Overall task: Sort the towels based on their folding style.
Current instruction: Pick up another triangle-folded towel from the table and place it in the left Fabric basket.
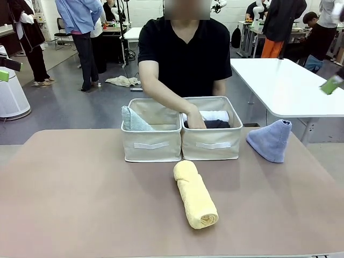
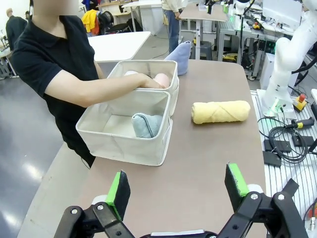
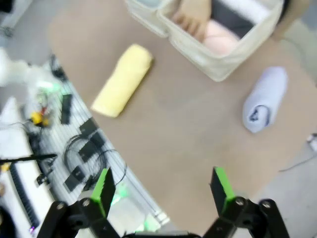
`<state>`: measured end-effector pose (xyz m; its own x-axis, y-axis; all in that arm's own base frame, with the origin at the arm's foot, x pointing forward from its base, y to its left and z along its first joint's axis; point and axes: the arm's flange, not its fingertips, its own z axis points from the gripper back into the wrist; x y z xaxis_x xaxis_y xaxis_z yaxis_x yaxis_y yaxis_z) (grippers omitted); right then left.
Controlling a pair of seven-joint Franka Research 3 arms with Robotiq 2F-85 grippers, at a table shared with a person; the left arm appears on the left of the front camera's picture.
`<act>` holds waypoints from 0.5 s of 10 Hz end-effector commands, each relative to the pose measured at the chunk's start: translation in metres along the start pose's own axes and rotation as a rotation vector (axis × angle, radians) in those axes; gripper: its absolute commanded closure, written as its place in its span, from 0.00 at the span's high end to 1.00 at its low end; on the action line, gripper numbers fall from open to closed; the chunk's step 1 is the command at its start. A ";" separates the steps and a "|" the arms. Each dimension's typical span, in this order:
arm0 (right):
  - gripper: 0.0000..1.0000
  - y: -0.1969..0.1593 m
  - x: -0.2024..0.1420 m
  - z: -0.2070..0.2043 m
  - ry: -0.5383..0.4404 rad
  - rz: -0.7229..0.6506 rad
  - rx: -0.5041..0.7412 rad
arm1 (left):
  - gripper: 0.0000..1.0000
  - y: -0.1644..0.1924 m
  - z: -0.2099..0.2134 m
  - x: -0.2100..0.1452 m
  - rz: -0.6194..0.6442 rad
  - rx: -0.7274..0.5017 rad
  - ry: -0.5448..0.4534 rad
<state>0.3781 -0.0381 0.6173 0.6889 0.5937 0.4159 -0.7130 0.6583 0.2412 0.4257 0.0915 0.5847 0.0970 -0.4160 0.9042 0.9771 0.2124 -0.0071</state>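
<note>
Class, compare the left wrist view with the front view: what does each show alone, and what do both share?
Left wrist view adds the open left gripper and a pink towel in the bin by the person's hand. Front view adds a dark grey towel in that bin. Both share the yellow rolled towel, the lavender cone towel and the mint towel in the other bin.

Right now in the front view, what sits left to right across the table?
Left bin holding a mint-green towel → right bin with the person's hand in it → lavender-blue cone-folded towel. The yellow rolled towel lies nearer, overlapping both bins' span, so unplaced.
</note>
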 end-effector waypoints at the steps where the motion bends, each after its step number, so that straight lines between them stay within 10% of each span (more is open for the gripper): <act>1: 1.00 0.000 0.016 -0.040 0.005 -0.063 -0.132 | 1.00 -0.001 0.001 0.000 -0.004 -0.003 -0.011; 5: 1.00 -0.032 0.052 -0.070 0.020 -0.234 -0.406 | 1.00 -0.001 0.001 0.000 -0.004 -0.003 -0.011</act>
<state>0.4461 -0.0009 0.5742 0.7775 0.4669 0.4213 -0.5035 0.8635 -0.0278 0.4258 0.0915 0.5847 0.0972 -0.4162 0.9040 0.9771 0.2126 -0.0072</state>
